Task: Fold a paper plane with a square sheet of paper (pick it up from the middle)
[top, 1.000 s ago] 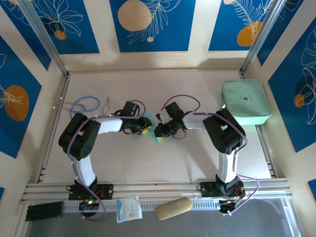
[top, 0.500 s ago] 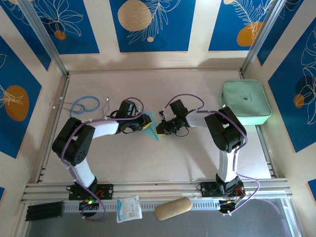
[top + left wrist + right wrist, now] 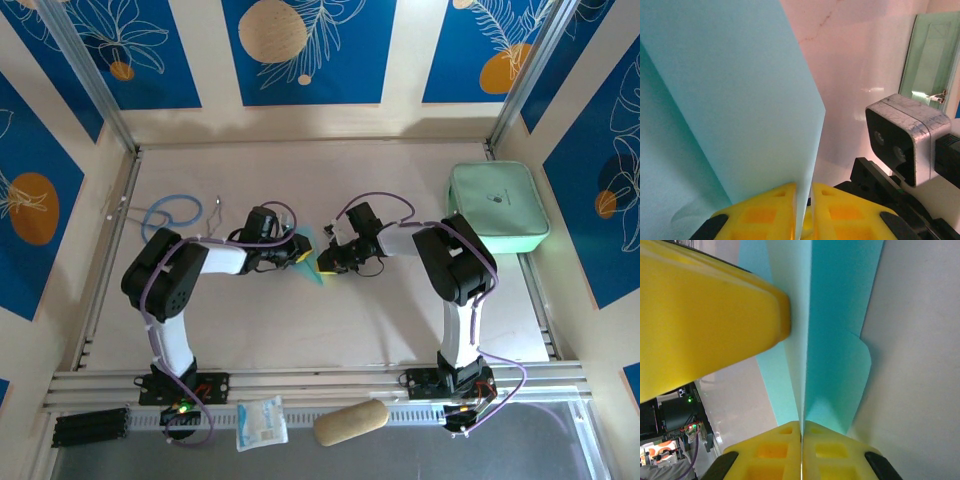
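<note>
The square sheet of paper [image 3: 309, 263] is light blue and folded along a centre crease into a narrow, pointed paper plane shape, held upright between my two grippers at the table's middle. My left gripper [image 3: 297, 253] meets it from the left. In the left wrist view its yellow fingers [image 3: 760, 212] are closed around the paper's [image 3: 730, 100] lower edge. My right gripper [image 3: 326, 262] comes in from the right. In the right wrist view it [image 3: 801, 432] is shut on the crease of the paper [image 3: 840, 315], with a left finger [image 3: 705, 315] close above.
A mint-green zip case [image 3: 498, 208] lies at the table's right edge. A blue cable loop [image 3: 172, 212] lies at the back left. A white snack packet [image 3: 261, 422] and a tan roll [image 3: 350, 423] rest on the near rail.
The left gripper's fingers have closed in on the paper. The left gripper has shifted slightly away from the bases. The left arm's elbow has swung.
</note>
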